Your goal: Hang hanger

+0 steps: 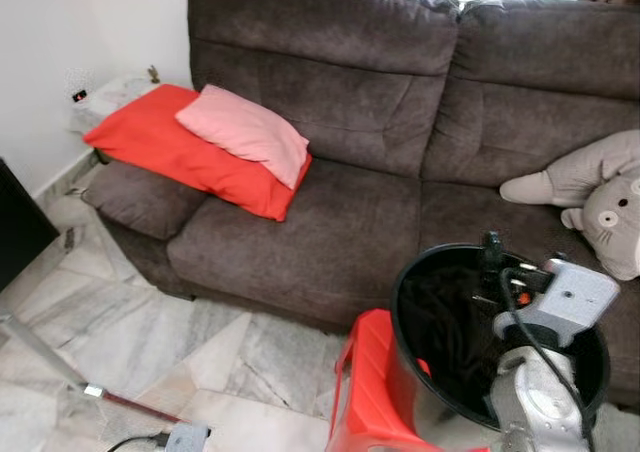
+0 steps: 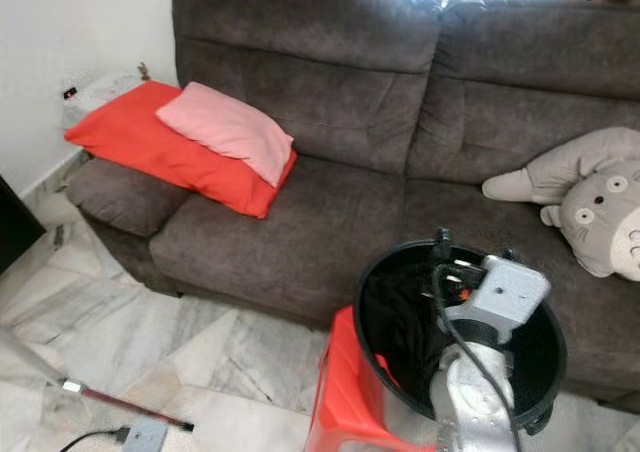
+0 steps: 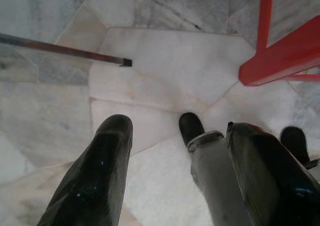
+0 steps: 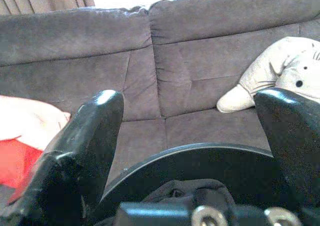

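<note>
Head views: right gripper (image 2: 470, 272) over black bucket (image 1: 420, 272) on red stool (image 1: 365, 392), in front of sofa (image 1: 350, 222). We count two pillows, one plush.

Right wrist: fingers spread, empty; dark cloth (image 4: 192, 193) in bucket. We spot no hanger; risk grabbing cloth instead.

Left wrist: left gripper (image 3: 175, 181) open above floor (image 3: 165, 76).

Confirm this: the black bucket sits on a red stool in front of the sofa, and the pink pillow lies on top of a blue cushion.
One thing is wrong: the cushion under the pink pillow is red, not blue, as the left eye view shows. The rest holds: the black bucket sits on the red stool before the sofa.
</note>
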Tool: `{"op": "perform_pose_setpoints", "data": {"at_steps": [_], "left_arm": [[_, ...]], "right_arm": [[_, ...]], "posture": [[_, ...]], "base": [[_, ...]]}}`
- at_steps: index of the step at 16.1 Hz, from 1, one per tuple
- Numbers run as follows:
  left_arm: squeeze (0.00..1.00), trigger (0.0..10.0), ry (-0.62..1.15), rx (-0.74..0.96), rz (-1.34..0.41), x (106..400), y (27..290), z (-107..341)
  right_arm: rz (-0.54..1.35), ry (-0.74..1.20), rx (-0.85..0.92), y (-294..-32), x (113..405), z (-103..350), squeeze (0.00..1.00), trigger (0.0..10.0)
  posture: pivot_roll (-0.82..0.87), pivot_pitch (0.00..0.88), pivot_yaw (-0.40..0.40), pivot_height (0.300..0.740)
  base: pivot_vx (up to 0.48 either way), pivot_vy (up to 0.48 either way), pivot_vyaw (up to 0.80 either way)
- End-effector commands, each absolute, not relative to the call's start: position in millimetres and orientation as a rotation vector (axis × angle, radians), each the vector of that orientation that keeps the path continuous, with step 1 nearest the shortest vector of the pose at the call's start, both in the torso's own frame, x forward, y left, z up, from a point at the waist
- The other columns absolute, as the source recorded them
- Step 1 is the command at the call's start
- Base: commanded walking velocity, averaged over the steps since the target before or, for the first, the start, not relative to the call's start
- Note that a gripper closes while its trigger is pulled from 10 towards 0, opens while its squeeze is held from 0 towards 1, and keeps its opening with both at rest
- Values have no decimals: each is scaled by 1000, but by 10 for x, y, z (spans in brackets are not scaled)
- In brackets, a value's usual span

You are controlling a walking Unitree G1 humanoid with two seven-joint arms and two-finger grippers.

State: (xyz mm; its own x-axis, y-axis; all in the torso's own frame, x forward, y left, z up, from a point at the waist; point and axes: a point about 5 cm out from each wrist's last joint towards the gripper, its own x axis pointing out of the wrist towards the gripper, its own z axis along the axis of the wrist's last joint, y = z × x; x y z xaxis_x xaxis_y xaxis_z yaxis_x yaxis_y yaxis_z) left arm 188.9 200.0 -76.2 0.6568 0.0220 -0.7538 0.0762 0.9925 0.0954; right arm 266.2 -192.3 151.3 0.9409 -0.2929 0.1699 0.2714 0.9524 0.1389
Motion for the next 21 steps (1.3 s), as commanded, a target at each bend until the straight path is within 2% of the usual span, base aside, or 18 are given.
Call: {"op": "perform_pose_setpoints", "data": {"at_steps": [1,17,21], "left_arm": [[0,10000,894,117,-17,1780,2021,-817],[0,10000,900,101,-16,1750,1992,-835],[0,10000,899,99,-20,1754,1979,-835]], "right_arm": [[-286,-207,105,-1906,2631,1564,0,10000],[-246,-201,69,-1838,2607,1581,0,10000],[-241,-203,62,-1836,2607,1587,0,10000]], "posture": [[-199,72,11,740],[-199,76,-4,740],[-204,74,-4,740]], "base": [[0,0,0],[0,0,0],[247,0,0]]}}
